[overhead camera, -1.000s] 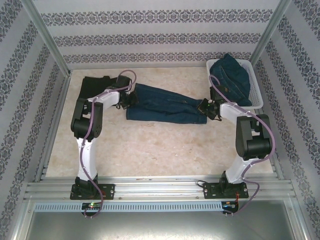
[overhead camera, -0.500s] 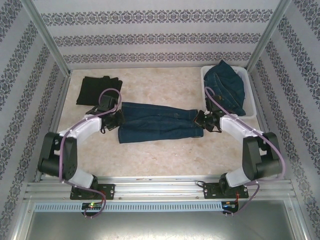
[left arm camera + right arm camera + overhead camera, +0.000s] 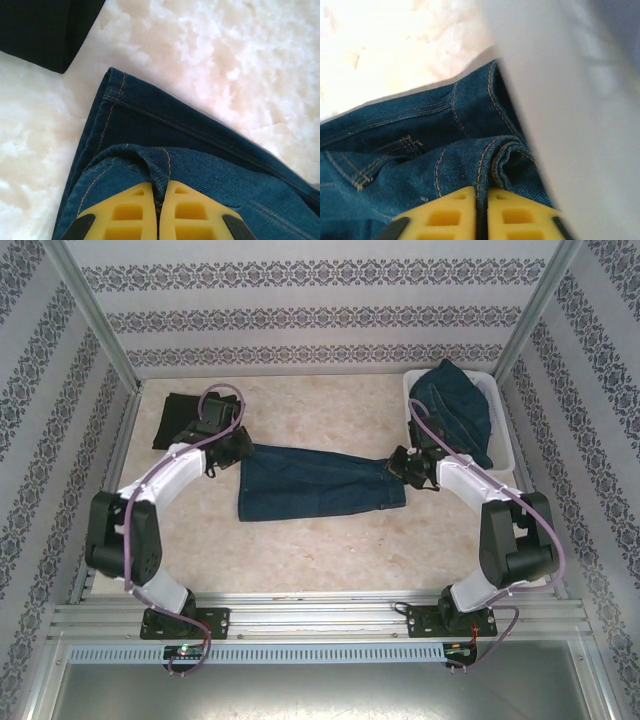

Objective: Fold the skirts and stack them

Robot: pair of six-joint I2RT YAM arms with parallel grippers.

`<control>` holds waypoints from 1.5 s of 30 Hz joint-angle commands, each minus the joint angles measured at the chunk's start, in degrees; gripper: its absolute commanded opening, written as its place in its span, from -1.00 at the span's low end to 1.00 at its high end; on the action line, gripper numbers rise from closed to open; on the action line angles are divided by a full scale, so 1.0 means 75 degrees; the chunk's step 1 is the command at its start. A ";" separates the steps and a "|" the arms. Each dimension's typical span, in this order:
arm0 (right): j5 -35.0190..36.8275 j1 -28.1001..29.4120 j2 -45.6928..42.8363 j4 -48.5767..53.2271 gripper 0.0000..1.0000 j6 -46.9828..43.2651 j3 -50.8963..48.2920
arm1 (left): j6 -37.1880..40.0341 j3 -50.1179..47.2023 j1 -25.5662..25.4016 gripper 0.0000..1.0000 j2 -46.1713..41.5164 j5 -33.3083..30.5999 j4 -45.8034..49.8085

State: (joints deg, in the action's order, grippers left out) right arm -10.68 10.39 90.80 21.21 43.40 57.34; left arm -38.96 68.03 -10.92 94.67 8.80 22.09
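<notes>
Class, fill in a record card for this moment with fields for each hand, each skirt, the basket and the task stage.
left hand: shut, pinching a fold at the left end of the spread denim skirt
right hand: shut, pinching a fold at its right end, beside the white basket
black skirt: far left of the table, apart from the denim
second denim skirt: heaped in the basket, far right
stage: spread skirt not yet stacked
</notes>
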 commanded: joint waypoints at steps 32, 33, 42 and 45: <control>0.1277 0.1212 0.0918 -0.0249 0.95 0.0332 -0.0161 | -0.1404 -0.3112 -0.0659 1.00 -0.0065 0.1157 -0.1058; 0.1100 0.1171 0.0870 -0.0328 0.96 0.0281 -0.0229 | -0.1237 -0.3221 -0.0534 1.00 0.0035 0.1115 -0.1019; -0.0433 0.1489 0.0602 -0.1152 0.95 -0.0311 0.0342 | -0.0551 -0.1652 -0.0443 1.00 -0.0653 0.2337 -0.0669; -0.0515 0.1474 0.1178 -0.1411 0.96 -0.0035 0.0618 | -0.0528 -0.0935 -0.0473 1.00 -0.0155 0.2782 -0.1289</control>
State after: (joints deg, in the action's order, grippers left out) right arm -12.23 21.08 96.23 13.41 42.48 59.81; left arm -45.19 56.01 -14.50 92.14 26.55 15.11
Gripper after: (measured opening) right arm 0.978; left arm 0.999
